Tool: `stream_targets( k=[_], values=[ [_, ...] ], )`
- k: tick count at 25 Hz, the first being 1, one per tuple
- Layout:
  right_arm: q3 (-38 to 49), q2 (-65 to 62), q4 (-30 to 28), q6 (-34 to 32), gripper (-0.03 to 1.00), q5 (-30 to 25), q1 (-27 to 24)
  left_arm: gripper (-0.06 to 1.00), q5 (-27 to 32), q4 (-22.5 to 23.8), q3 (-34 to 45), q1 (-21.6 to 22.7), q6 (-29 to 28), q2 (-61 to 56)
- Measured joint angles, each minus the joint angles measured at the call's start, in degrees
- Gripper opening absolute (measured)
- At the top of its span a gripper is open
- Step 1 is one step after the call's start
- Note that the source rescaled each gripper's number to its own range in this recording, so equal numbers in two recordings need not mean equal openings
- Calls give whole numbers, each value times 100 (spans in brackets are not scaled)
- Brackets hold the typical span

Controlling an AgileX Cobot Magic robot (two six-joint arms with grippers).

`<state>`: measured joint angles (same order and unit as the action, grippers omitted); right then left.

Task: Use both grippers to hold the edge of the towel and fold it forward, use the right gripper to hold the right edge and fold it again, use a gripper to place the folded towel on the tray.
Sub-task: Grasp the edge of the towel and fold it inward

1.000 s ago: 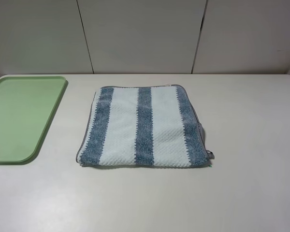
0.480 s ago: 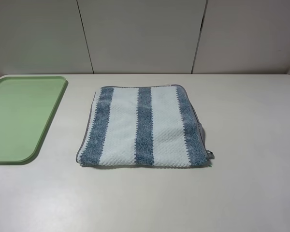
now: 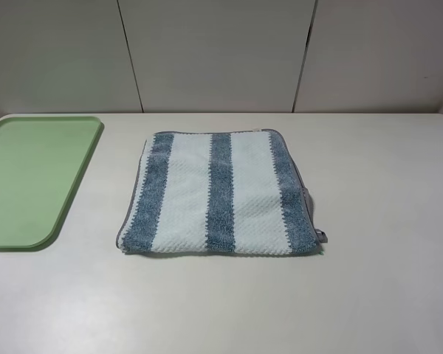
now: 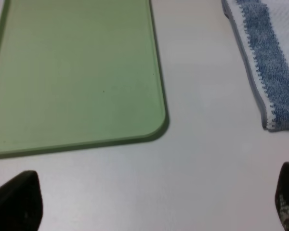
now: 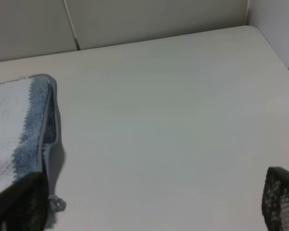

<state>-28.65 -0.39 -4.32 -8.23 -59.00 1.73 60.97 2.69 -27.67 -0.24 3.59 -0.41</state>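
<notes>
You see the striped towel lying flat mid-worktop, apart from the green tray at the left edge, while your left gripper and right gripper gape wide, holding nothing, so the placing, and likely the folds, lie ahead.

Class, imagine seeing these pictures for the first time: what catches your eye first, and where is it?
The blue-and-white striped towel lying flat in the middle of the pale table stands out first. Next comes the light-green tray at the table's left edge, apart from the towel.
</notes>
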Motion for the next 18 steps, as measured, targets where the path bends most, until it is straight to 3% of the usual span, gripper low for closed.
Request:
stream_targets(
  k=[12, 18],
  values=[
    [0, 0, 6, 0, 100, 0, 0, 100, 0, 0, -16, 0, 0, 0],
    [-356, 269, 6, 21, 100, 5, 0, 100, 5, 0, -544, 0, 131, 414]
  ],
)
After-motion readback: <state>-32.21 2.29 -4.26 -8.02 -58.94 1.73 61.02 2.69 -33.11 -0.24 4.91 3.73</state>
